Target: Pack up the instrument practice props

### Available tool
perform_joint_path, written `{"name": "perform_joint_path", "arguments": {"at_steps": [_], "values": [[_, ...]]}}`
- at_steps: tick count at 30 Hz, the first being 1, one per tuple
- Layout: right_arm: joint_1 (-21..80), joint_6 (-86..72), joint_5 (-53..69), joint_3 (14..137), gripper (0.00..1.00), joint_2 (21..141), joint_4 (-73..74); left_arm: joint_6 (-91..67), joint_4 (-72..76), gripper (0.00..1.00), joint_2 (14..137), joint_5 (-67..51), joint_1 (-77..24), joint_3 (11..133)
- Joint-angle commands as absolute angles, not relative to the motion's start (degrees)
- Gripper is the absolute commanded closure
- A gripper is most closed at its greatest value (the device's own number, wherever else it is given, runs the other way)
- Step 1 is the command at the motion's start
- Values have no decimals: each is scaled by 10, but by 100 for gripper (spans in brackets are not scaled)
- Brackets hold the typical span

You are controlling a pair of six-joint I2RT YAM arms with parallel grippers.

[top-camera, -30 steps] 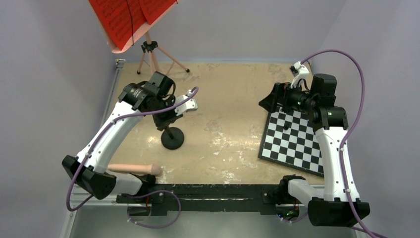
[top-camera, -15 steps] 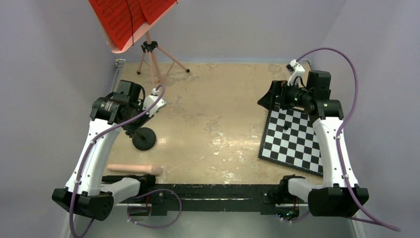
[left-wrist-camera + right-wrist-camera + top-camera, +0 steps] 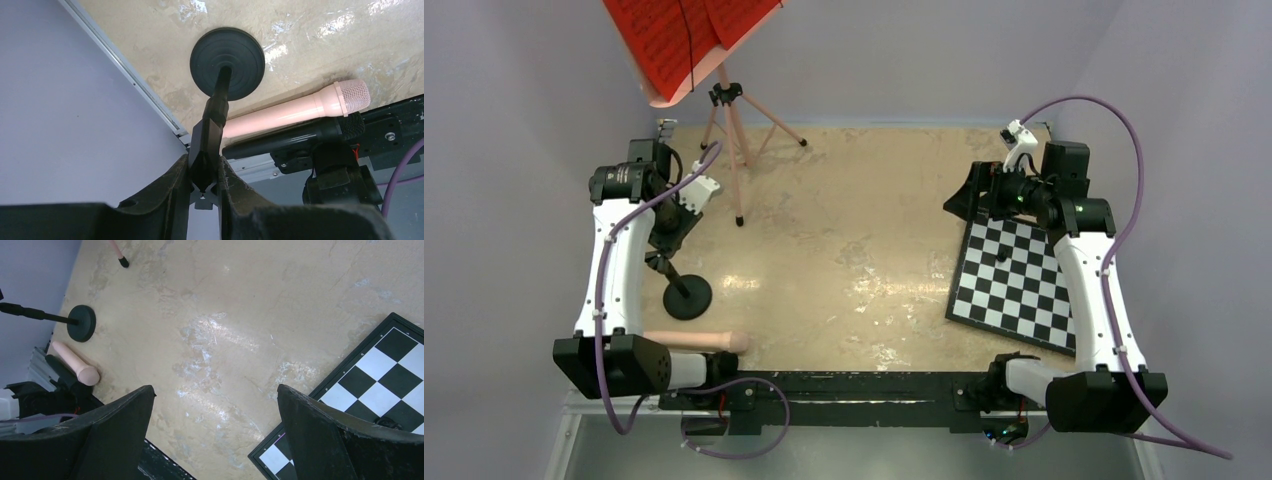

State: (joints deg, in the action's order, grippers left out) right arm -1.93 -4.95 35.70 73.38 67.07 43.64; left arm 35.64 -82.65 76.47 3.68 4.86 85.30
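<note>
The left gripper is clenched narrowly on the top end of the tilted black rod. Its round base sits low by the table's left edge, near the pink microphone lying at the near-left corner, and that arm stretches along the left edge with its wrist pointing down. The right gripper gapes wide, grasping nothing, above the checkerboard's far corner.

At the tabletop's far left corner, the picture's upper edge cuts the music stand and its red pages; their print is too small to read. At the near left corner the left arm hides the tail of the pink microphone. The right wrist view crops the checkerboard.
</note>
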Motion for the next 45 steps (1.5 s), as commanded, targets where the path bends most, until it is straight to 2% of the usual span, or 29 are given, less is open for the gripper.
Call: {"name": "perform_joint_path", "arguments": {"at_steps": [1,3,4,5,6,13,16,20,23,25,27,30,33,35,38,41,45], "values": [[-22,-50,368,745,1,655,414,336,-823,76,766,28,54,873],[-22,-44,369,743,1,654,416,322,-815,60,764,41,55,880],[-21,-38,369,744,1,654,418,320,-812,18,762,43,56,885],[-22,-31,369,744,1,655,421,320,-807,3,757,44,57,886],[-22,-21,369,746,1,656,424,325,-801,1,747,40,58,885],[-21,80,384,772,1,689,453,413,-725,1,626,-35,52,796],[-7,271,471,763,4,681,496,444,-692,1,558,-102,48,740],[63,533,431,704,2,654,597,504,-661,1,453,-223,47,653],[94,611,393,668,2,653,643,543,-659,0,407,-308,45,603],[103,602,392,669,2,658,649,538,-657,0,402,-353,45,600],[117,571,403,681,2,664,633,464,-590,1,409,-352,44,611],[130,488,404,706,3,672,566,222,-445,3,427,-217,52,632],[131,406,397,753,3,691,505,91,-329,7,433,-187,57,647],[131,367,397,813,3,712,498,53,-252,8,437,-193,57,647],[130,309,401,883,5,753,490,20,-226,12,480,-204,58,651],[131,257,415,922,8,783,436,-16,-136,19,489,-260,53,593],[131,215,423,973,10,829,400,22,-61,22,527,-166,-73,543]]}}
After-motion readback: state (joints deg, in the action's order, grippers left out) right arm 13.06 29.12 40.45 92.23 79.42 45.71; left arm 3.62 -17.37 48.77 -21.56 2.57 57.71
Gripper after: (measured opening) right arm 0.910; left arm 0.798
